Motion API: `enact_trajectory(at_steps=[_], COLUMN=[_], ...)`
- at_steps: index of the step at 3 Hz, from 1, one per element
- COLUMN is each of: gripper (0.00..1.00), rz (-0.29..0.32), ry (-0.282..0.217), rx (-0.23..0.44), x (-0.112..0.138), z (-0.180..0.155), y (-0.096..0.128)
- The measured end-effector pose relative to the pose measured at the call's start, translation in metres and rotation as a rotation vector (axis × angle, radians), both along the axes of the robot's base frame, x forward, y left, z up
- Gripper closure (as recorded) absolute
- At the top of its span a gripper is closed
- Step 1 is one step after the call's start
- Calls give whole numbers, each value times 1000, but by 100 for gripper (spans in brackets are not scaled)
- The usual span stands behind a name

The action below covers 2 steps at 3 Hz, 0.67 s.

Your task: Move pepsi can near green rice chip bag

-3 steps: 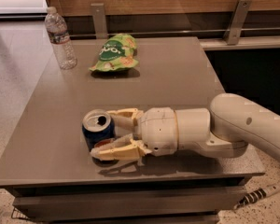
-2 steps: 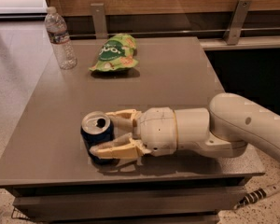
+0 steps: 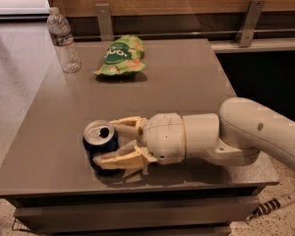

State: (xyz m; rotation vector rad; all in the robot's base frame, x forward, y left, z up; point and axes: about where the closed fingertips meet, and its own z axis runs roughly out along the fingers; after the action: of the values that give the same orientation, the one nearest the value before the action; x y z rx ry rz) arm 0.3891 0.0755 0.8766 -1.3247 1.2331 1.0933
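The pepsi can (image 3: 99,137), dark blue with a silver top, stands upright near the front left of the grey table (image 3: 182,82). My gripper (image 3: 104,142) reaches in from the right. Its two tan fingers (image 3: 122,159) sit on the far and near sides of the can and press against it. The can rests on the table. The green rice chip bag (image 3: 121,55) lies at the back of the table, well away from the can and the gripper.
A clear plastic water bottle (image 3: 63,40) stands at the table's back left corner, left of the bag. A wooden wall with metal brackets (image 3: 248,21) runs behind the table. A cable (image 3: 273,205) lies on the floor at the lower right.
The near finger has closed in against the can, and the can has shifted slightly to the left and toward the front. The bag and the bottle have not moved.
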Motion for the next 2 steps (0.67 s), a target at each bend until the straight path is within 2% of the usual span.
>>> enact_trajectory(at_steps=[1, 2], gripper=[100, 100], rz=[0, -36], ry=[0, 14], rx=[0, 21], x=[0, 18], z=[0, 14], y=[0, -17])
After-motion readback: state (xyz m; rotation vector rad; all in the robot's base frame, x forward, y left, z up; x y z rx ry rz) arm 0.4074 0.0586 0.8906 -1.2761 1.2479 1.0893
